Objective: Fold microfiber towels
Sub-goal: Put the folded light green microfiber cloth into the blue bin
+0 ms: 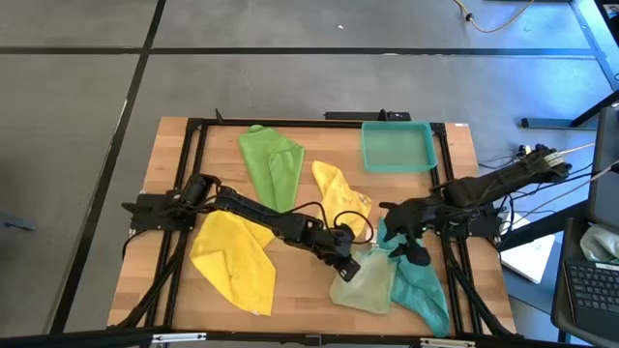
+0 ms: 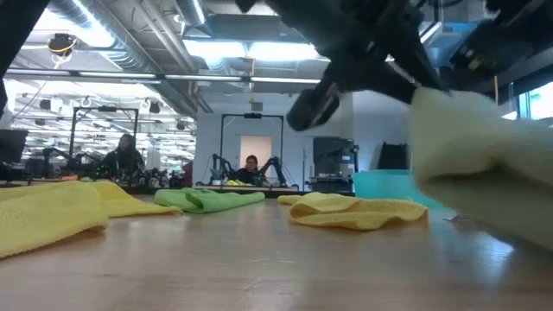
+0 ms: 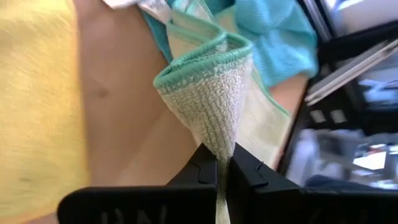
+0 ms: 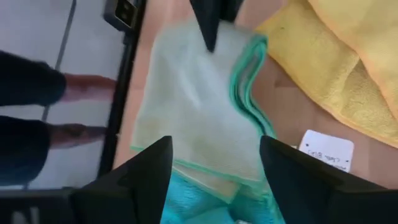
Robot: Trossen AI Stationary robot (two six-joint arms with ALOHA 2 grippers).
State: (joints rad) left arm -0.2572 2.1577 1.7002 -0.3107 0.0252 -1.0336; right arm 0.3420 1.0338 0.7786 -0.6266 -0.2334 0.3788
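- Nearest the table's front edge, the pale olive-green towel (image 1: 367, 285) lies crumpled, partly over the teal towel (image 1: 424, 288) on its right.
- Left gripper (image 1: 346, 263) has its fingers pinched tight on a raised corner of the pale olive-green towel, the cloth rising in a cone from between them in the left wrist view.
- Right gripper (image 1: 414, 249) hangs well above the teal and olive cloths with its fingers (image 4: 134, 177) spread wide, gripping nothing.
- One yellow towel (image 1: 235, 260) lies bunched at front left, under the left arm.
- Farther back, a second yellow towel (image 1: 339, 196) sits mid-table.
- Beyond it, the bright green towel (image 1: 272, 160) lies rumpled at back left.
- At the back right stands a teal plastic tray (image 1: 397, 146).
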